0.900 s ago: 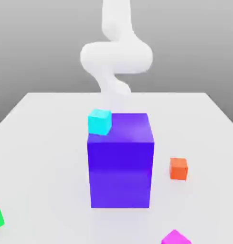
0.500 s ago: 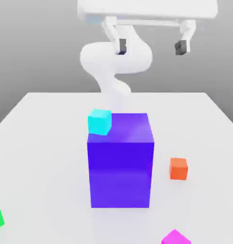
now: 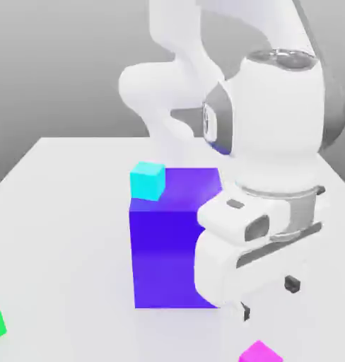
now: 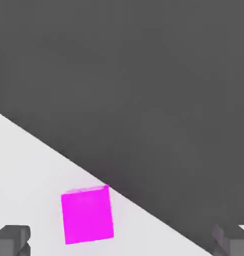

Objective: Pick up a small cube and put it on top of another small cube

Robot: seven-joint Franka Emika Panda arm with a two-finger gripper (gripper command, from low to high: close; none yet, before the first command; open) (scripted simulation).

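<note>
Currently | magenta cube (image 3: pixel 260 353) below claw (image 3: pixel 269 301) | fingers apart, empty

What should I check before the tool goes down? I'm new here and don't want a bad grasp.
Tool open: ok.
Tool empty: ok.
Magenta cube between the jaw lines, ready to grip: cannot tell; it sits nearer one finger in the hand view.
Magenta cube free of other cubes: ok.
Magenta cube well in from the table edge: not ok, it lies close to it.
Target cube named: not ok, the task says only "another small cube".
</note>
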